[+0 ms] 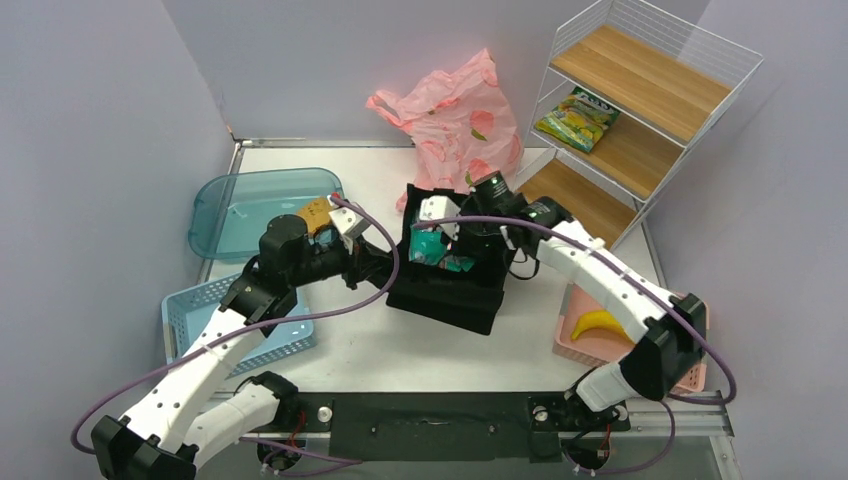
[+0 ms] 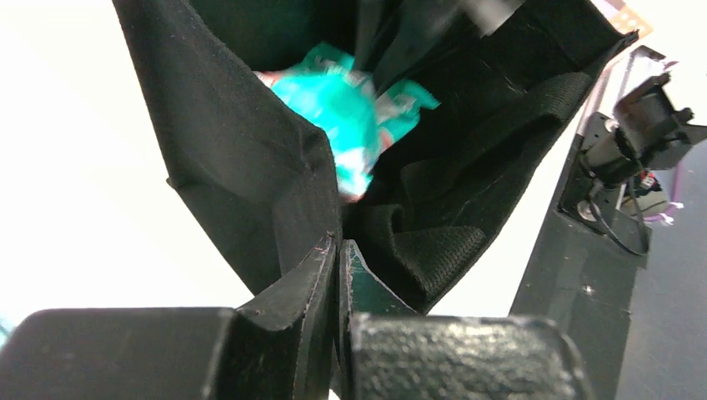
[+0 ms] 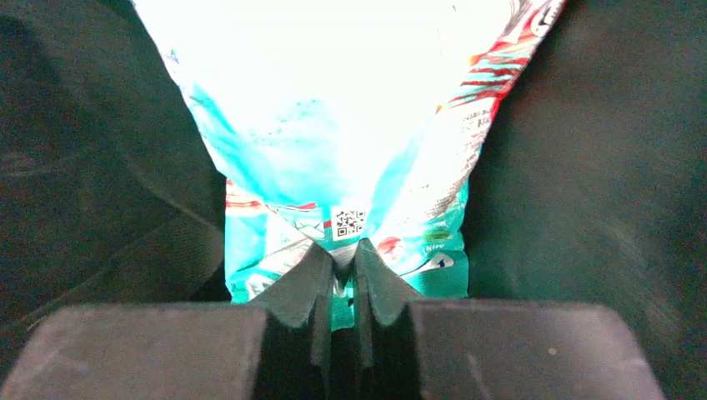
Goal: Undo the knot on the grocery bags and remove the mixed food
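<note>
A black fabric tote (image 1: pixel 450 290) stands mid-table. My left gripper (image 1: pixel 392 268) is shut on the tote's left rim (image 2: pixel 275 208), its jaws pinching the black fabric. My right gripper (image 1: pixel 445 238) is inside the tote's mouth, shut on a teal foil snack packet (image 3: pixel 350 208), which also shows in the top view (image 1: pixel 432 248) and blurred in the left wrist view (image 2: pixel 350 117). A pink grocery bag (image 1: pixel 455 120) lies crumpled at the back of the table; its knot does not show clearly. A yellow banana (image 1: pixel 600 324) lies in the pink tray.
A teal lid (image 1: pixel 250 210) sits at back left with a brown item (image 1: pixel 315 212) on its edge. A blue basket (image 1: pixel 200 318) is at front left, a pink tray (image 1: pixel 580 345) at front right. A wire shelf (image 1: pixel 640 110) with a green snack packet (image 1: pixel 577 118) stands at back right.
</note>
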